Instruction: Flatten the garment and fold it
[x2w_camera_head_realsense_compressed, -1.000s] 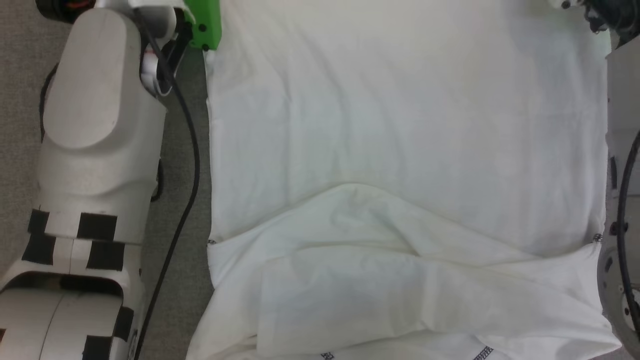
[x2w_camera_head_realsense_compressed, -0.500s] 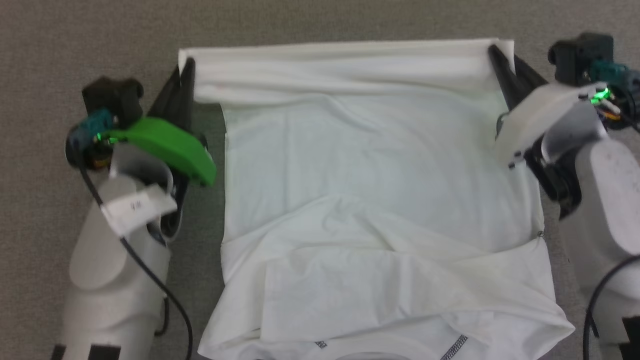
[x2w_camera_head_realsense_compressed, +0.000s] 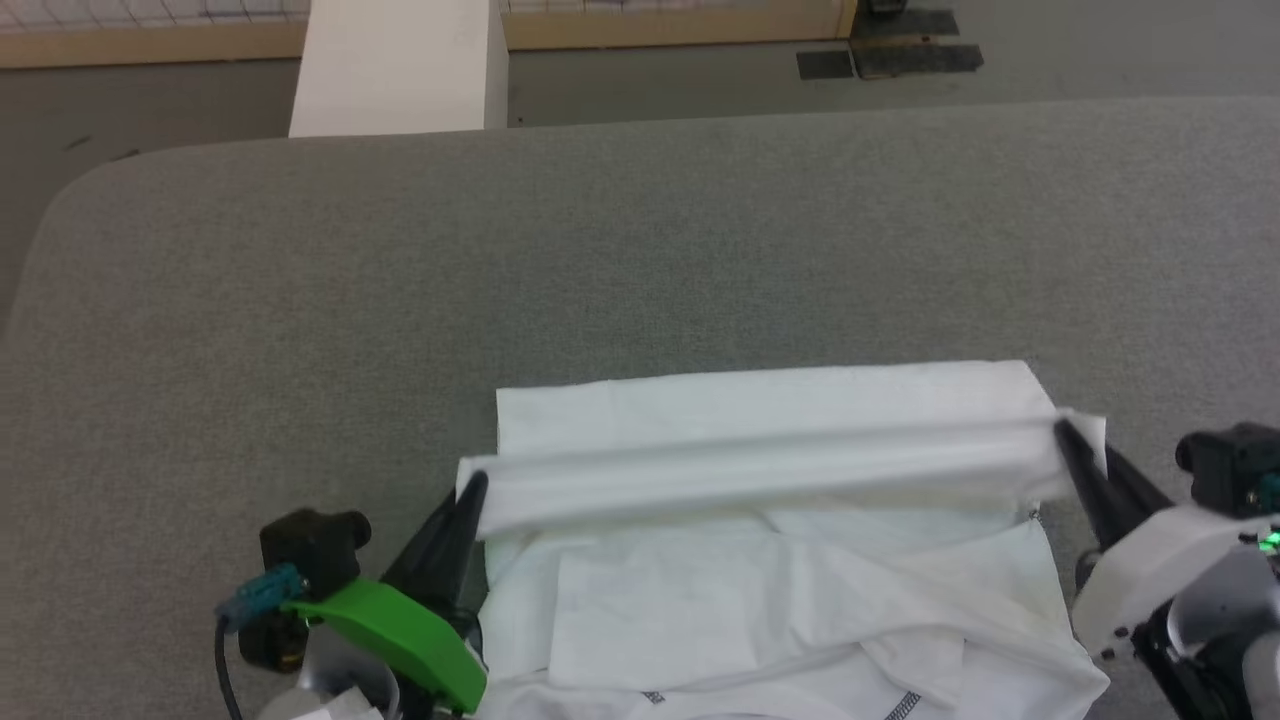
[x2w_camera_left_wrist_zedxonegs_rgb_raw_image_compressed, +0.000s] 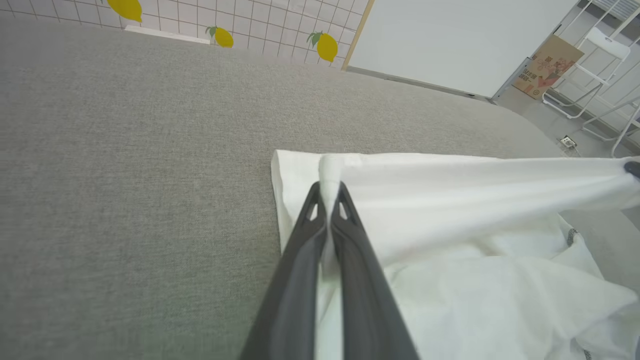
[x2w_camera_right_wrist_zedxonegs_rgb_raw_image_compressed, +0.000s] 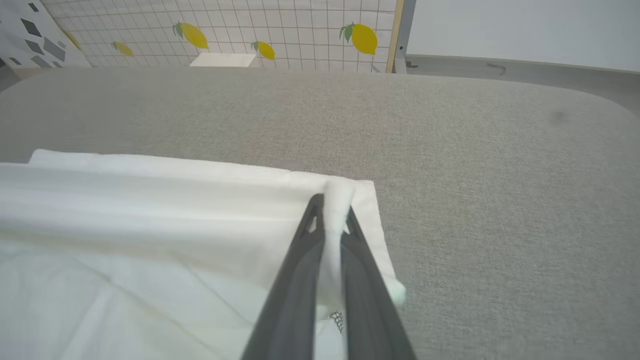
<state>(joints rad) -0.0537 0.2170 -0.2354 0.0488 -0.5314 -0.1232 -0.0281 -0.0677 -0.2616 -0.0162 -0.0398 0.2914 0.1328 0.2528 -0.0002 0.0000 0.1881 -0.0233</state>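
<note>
The garment (x2w_camera_head_realsense_compressed: 770, 590), a white T-shirt with dark zigzag stitching near its lower edge, lies on a grey table at the bottom centre of the head view. Its far part is folded back, and a taut band of cloth stretches between my two grippers. My left gripper (x2w_camera_head_realsense_compressed: 472, 492) is shut on the band's left end, with fabric pinched between its dark fingers (x2w_camera_left_wrist_zedxonegs_rgb_raw_image_compressed: 327, 187). At the right end, my right gripper (x2w_camera_head_realsense_compressed: 1062, 432) is shut on the cloth too, which bulges out between its fingertips (x2w_camera_right_wrist_zedxonegs_rgb_raw_image_compressed: 334, 205). Both held corners hang a little above the lower layer.
The grey fabric table (x2w_camera_head_realsense_compressed: 640, 260) stretches wide and bare beyond the shirt, with a rounded far-left corner. Past its far edge stands a white box (x2w_camera_head_realsense_compressed: 400, 65), and dark mats (x2w_camera_head_realsense_compressed: 885, 55) lie on the floor.
The head camera has tilted up, so the shirt now sits low in view. Both grippers have carried the held edge toward me, over the shirt's lower part.
</note>
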